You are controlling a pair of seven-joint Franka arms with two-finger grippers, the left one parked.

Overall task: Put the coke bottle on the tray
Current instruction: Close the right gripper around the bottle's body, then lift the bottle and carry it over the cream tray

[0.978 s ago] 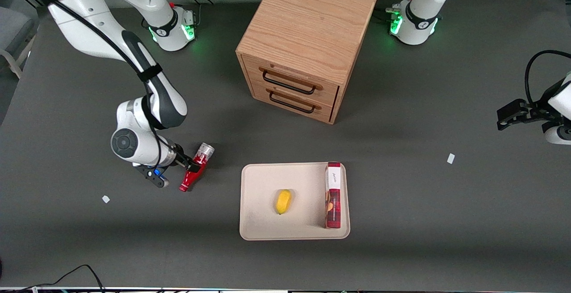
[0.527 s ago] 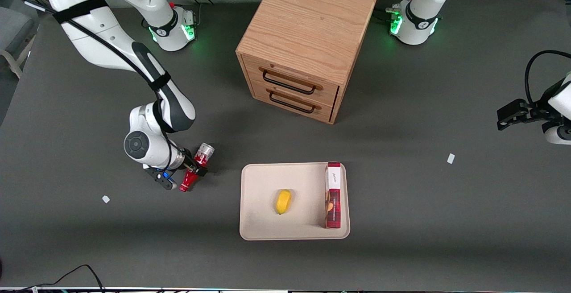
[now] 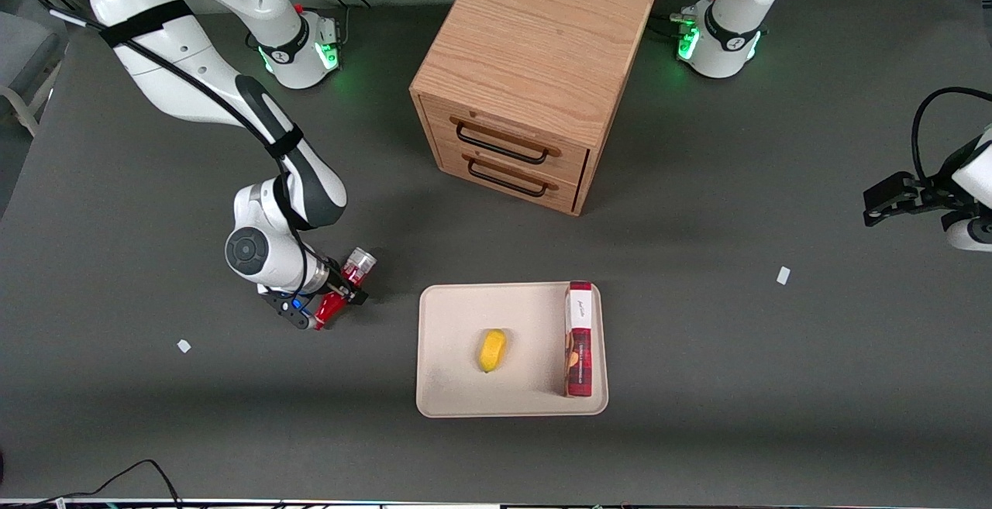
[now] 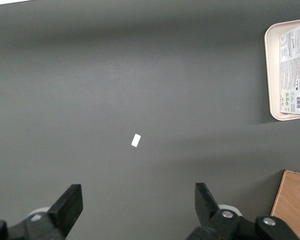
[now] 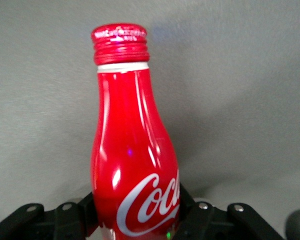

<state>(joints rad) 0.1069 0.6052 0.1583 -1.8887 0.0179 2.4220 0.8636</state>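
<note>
Pincer: my pincer (image 3: 335,301) is low over the bench (image 3: 155,416), clamped on the body of the coke bottle (image 3: 346,288); in the wrist view the fingers (image 5: 190,210) press both sides of the red body

Coke bottle: it lies slanted in my grasp, near the tray but outside it, toward my working end

Change: a second ago the bottle lay longer on the bench and my wrist stood farther from the tray; now both have shifted a little toward it; I judge the grasp is made and the carrying begins

Tray: the tray (image 3: 449,385) holds a yellow fruit (image 3: 492,349) and a red-and-white box (image 3: 579,338); a bare part faces the bottle
</note>
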